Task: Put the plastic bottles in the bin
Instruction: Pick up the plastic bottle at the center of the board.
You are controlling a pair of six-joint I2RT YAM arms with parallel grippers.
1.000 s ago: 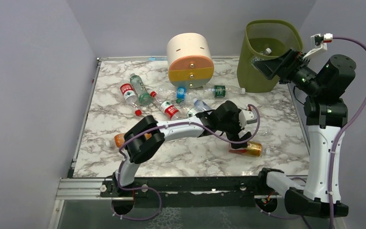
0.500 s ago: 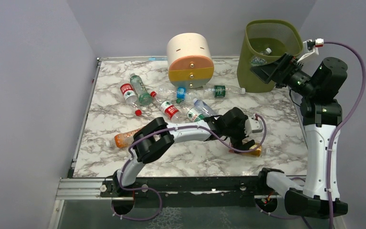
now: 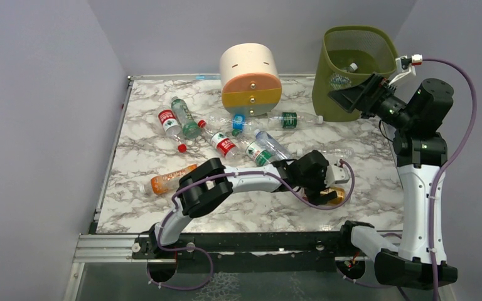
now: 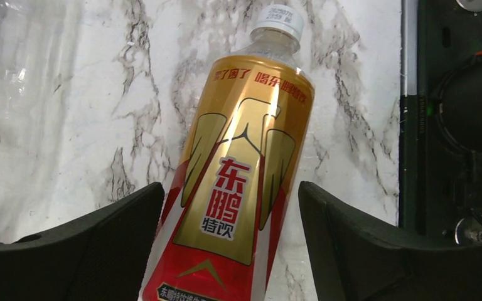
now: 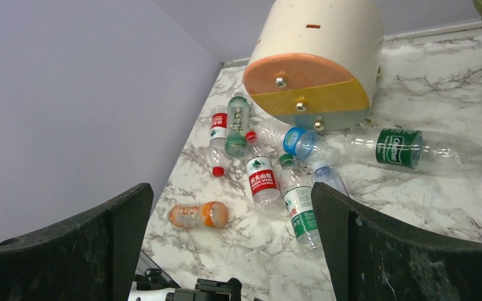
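Left gripper (image 4: 229,200) spread wide, 1 gold-labelled bottle (image 4: 241,157) lying between its jaws; right gripper (image 5: 231,194) gaping, empty, bin (image 3: 351,63) just beside it.

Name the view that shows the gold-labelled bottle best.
Left wrist: the gold-labelled bottle fills the frame, label and white cap clear. Top external shows only a sliver under the left gripper; right wrist misses it.
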